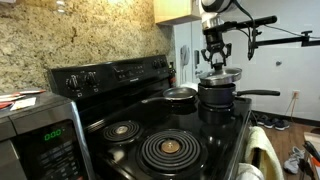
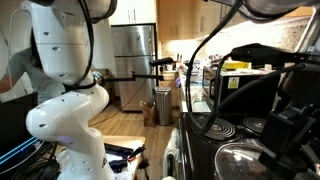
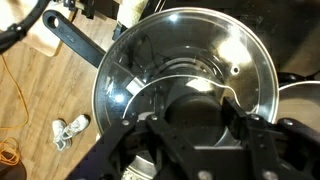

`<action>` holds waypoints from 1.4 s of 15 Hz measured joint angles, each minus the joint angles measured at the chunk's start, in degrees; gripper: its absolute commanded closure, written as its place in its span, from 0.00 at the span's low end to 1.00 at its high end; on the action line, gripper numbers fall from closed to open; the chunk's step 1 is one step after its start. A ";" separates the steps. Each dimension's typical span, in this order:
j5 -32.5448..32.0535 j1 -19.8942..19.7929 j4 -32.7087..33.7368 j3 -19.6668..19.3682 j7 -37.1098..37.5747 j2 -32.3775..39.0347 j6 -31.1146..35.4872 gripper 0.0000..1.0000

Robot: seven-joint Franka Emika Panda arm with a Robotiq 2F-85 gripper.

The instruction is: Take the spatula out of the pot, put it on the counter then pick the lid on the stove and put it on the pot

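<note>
The tool (image 1: 215, 58), in the upper right of the frame, is half closed on the dark knob of the lid (image 1: 221, 72), so the lid hangs tilted but centred over the pot (image 1: 217, 98) on the stove (image 1: 105, 75). Whether its rim touches the pot I cannot tell. The spatula is not visible.

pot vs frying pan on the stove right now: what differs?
Depth: the pot is tall-walled, the frying pan shallow.
Cover: the lid sits at the pot's rim, held by the gripper; the frying pan is open, silvery inside.
Handles, in an exterior view: the pot's points right, the frying pan's left.
Shared: dark outsides, one long handle, both on the stove.
</note>
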 measured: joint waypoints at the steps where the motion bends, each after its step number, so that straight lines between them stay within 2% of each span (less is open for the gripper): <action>1: 0.52 -0.17 -0.22 -0.12 0.49 -0.01 0.79 0.66; 2: 0.67 -0.33 -0.41 -0.16 0.76 -0.03 1.45 0.41; 9: 0.68 -0.25 -0.78 0.30 0.78 -0.37 2.44 0.41; 10: 0.68 -0.25 -0.78 0.30 0.78 -0.37 2.45 0.66; 15: 0.86 -0.43 -0.63 0.01 0.78 0.50 2.45 0.66; 21: 4.16 -2.41 0.89 -2.30 0.77 1.44 3.11 0.66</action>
